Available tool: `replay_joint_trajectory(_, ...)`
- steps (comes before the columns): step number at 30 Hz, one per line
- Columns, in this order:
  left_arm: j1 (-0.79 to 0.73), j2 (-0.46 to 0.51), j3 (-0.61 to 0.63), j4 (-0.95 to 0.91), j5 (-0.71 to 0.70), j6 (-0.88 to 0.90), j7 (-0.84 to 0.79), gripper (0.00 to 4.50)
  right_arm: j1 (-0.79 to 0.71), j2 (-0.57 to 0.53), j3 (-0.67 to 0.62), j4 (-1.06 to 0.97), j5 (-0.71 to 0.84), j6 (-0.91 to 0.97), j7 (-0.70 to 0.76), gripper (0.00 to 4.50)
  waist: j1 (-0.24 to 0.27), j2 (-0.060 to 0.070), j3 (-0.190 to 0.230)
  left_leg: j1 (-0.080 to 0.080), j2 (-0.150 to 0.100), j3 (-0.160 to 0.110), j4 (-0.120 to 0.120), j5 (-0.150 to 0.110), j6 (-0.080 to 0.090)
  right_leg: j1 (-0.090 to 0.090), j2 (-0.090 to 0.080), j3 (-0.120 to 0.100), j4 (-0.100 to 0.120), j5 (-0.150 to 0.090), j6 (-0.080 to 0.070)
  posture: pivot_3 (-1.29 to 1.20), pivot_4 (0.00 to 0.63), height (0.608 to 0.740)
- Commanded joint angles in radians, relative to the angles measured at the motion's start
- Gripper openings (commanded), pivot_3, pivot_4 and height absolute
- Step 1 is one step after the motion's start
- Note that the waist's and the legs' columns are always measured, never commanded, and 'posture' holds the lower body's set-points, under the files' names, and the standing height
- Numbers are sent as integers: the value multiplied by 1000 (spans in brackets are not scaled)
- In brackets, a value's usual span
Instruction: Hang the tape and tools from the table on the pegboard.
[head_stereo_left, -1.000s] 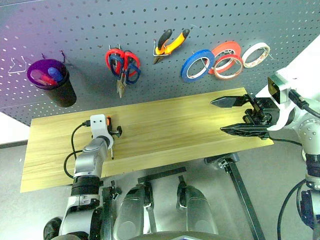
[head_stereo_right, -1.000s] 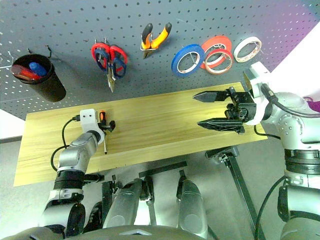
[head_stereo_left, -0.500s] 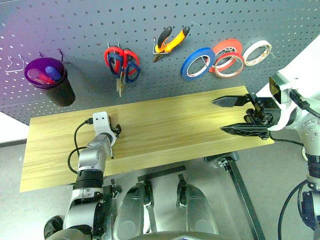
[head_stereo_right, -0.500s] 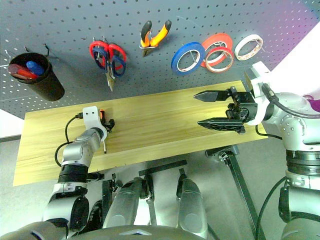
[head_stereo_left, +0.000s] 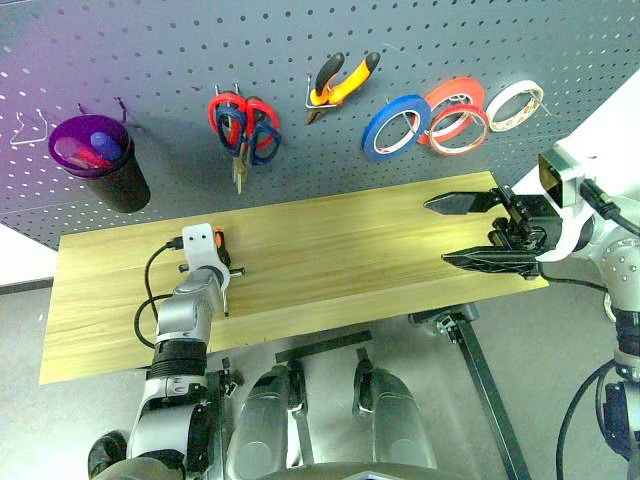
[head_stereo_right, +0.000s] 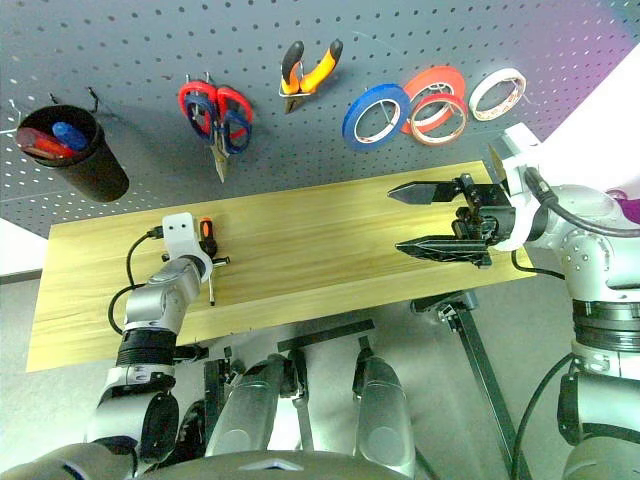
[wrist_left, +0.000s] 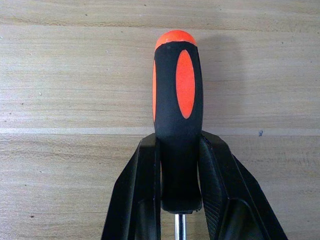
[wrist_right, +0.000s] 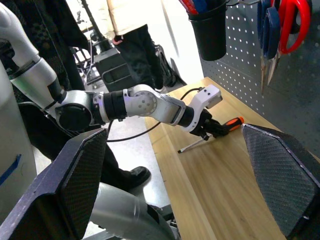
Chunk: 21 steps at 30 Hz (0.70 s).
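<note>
The screwdriver (wrist_left: 177, 100), black-handled with an orange end, lies on the table (head_stereo_left: 340, 245) near its left end. My left gripper (wrist_left: 177, 145) is shut on its handle, one finger on each side; the thin shaft (head_stereo_right: 211, 288) points toward the table's front edge. My right gripper (head_stereo_left: 437, 232) hovers open over the right end, holding nothing. On the pegboard (head_stereo_left: 160, 60) hang the pliers (head_stereo_left: 340, 85), the dark-handled scissors (head_stereo_left: 263, 145) and the thin pale red tape (head_stereo_left: 458, 131).
Also on the pegboard are red-handled scissors (head_stereo_left: 230, 110), a blue roll (head_stereo_left: 395, 128), a thick red roll (head_stereo_left: 452, 98), a white roll (head_stereo_left: 512, 106) and a black cup (head_stereo_left: 105, 165) holding pens. A person (wrist_right: 127, 35) stands beyond the table's left end.
My left gripper's fingers have closed onto the screwdriver handle, from open around it. Neither arm has moved otherwise, and the right gripper stays open.
</note>
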Motion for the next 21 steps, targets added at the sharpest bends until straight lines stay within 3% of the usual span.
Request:
replay_joint_trajectory(1,26,10,-3,-44,6,-5,-18,673,-3,-22,-17,-1,0,-19,18,4500,0,0,1,0,0,0,0,0,0,0,0,0,0,0,0,-115,340,723)
replay_joint_trajectory(14,197,27,-49,-315,30,56,-55,673,-44,-6,-7,73,-32,-66,48,4500,1,0,6,-3,0,0,-1,2,-4,-3,0,0,-1,0,0,-81,314,723)
replay_joint_trajectory(21,310,42,-115,-483,54,-51,-129,673,-84,5,15,136,-53,-94,69,4500,4,0,6,-10,0,0,-1,3,-5,-9,0,0,-1,0,0,-53,298,723)
